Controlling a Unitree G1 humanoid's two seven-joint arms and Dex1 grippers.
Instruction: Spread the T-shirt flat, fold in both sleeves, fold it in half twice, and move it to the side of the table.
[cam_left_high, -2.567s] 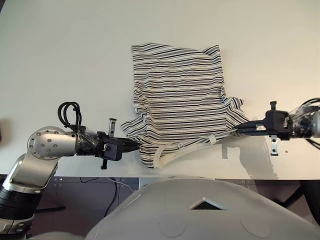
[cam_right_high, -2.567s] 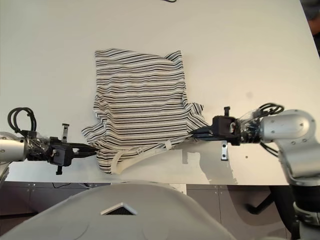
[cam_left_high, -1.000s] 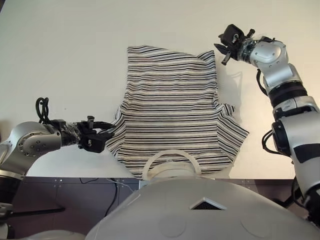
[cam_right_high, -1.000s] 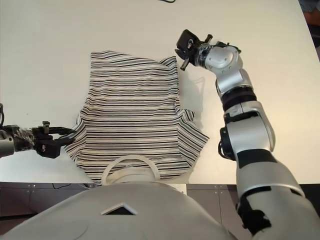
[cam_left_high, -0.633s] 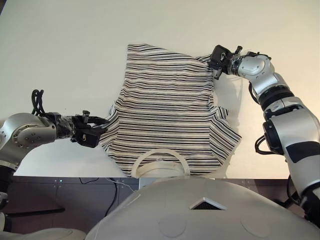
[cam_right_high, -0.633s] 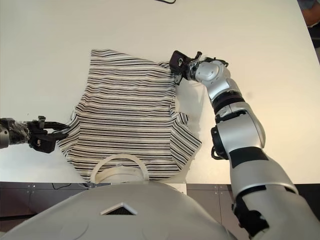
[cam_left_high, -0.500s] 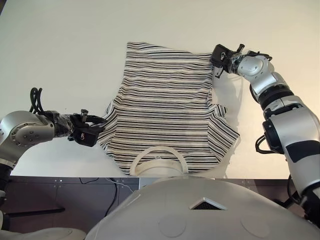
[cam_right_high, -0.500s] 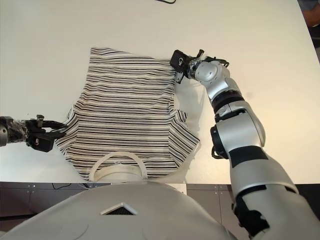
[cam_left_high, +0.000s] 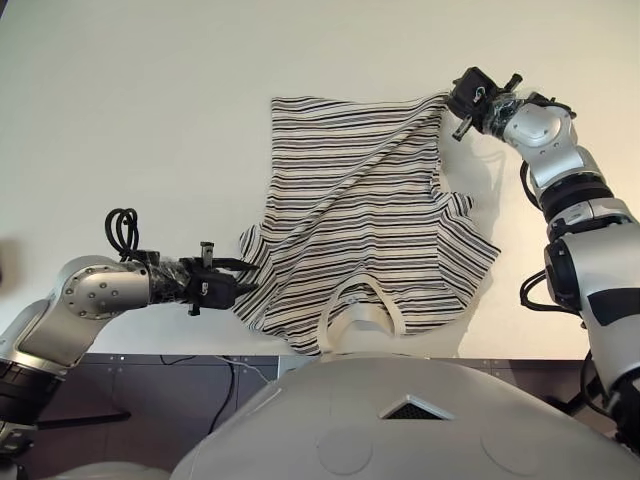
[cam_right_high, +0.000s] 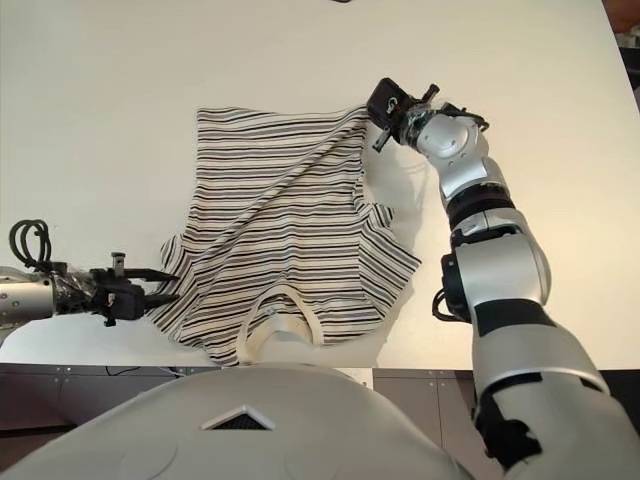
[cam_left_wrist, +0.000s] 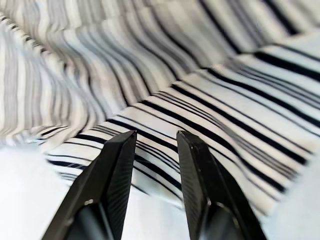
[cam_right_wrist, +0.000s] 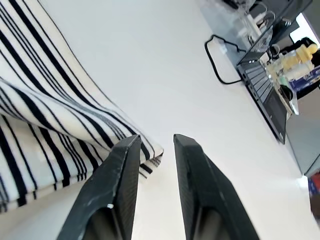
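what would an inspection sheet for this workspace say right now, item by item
surface: white table, bare around the shirt
job's things: striped shirt lying open, collar toward the robot, diagonal wrinkles, both sleeves out, no fold made yet
clutter: nothing seen
grippers: left gripper open at the left sleeve edge; right gripper open at the far right hem corner
cables: black cable loop on the left arm; black cable lying on the table's far part
surroundings: laptop and bottles beyond the table edge, too blurred for more
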